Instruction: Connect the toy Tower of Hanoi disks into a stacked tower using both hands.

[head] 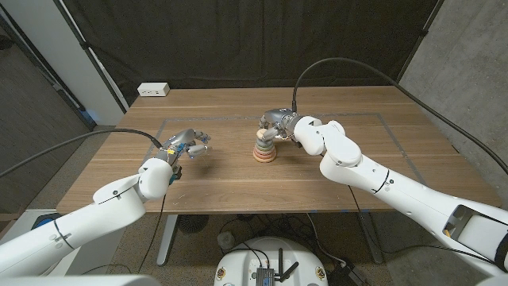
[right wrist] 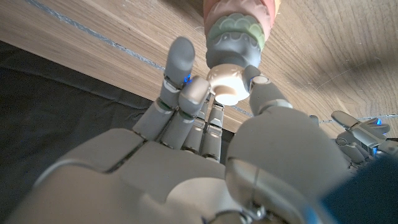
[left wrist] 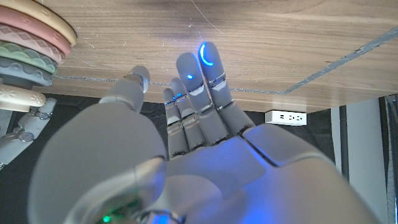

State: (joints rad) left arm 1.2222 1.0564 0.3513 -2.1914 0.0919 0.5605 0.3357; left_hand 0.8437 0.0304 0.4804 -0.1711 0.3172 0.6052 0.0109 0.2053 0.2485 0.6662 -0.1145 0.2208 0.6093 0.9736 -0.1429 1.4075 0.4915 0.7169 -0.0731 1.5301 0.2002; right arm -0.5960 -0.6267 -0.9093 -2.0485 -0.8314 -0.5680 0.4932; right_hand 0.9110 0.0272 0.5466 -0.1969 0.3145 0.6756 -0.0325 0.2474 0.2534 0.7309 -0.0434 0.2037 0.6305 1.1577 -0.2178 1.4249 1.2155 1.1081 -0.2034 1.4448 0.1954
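Just above the frame's center, your right hand [head: 274,121] pinches the small cream top disk [right wrist: 226,85] on the stacked tower [head: 264,148], a light, rigid, smooth piece best held by its rim, while your left hand [head: 189,144] hovers open, empty.
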